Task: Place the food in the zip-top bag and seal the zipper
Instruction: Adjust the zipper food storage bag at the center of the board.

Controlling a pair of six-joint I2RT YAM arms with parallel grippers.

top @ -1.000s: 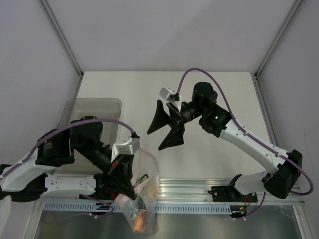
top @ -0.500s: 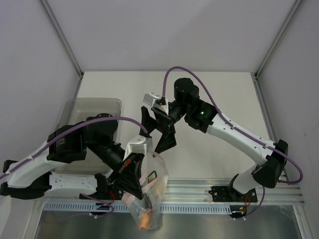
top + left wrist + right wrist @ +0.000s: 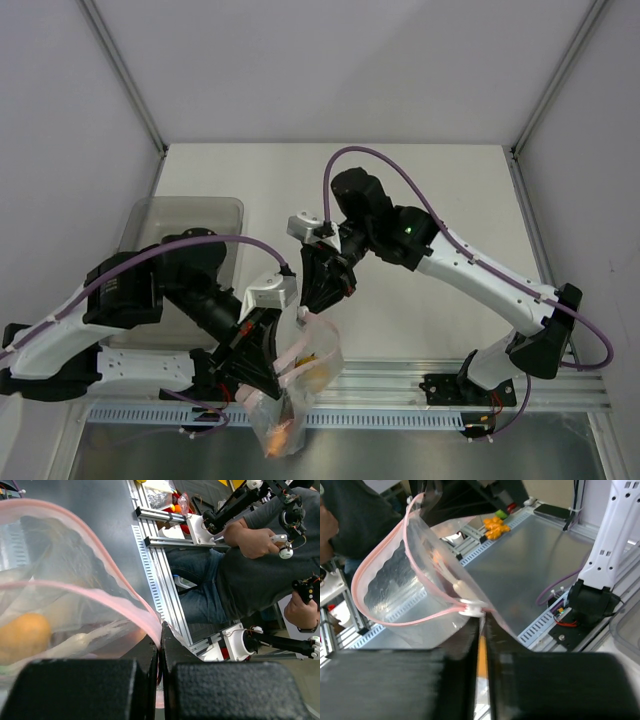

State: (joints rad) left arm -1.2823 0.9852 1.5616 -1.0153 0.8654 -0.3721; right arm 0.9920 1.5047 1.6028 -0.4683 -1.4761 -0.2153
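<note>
Food (image 3: 278,438) sits low in the zip-top bag (image 3: 318,350) we hang past the table's (image 3: 420,180) near edge, left gripper (image 3: 161,630) and right gripper (image 3: 481,622) each pinched tight on opposite ends of the zipper (image 3: 367,562), ready for sealing.

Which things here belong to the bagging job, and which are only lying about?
Belong to the job: zip-top bag, its zipper, food inside it, left gripper and right gripper, both shut on the bag's mouth.

Lying about: grey bin on the table's left side.
</note>
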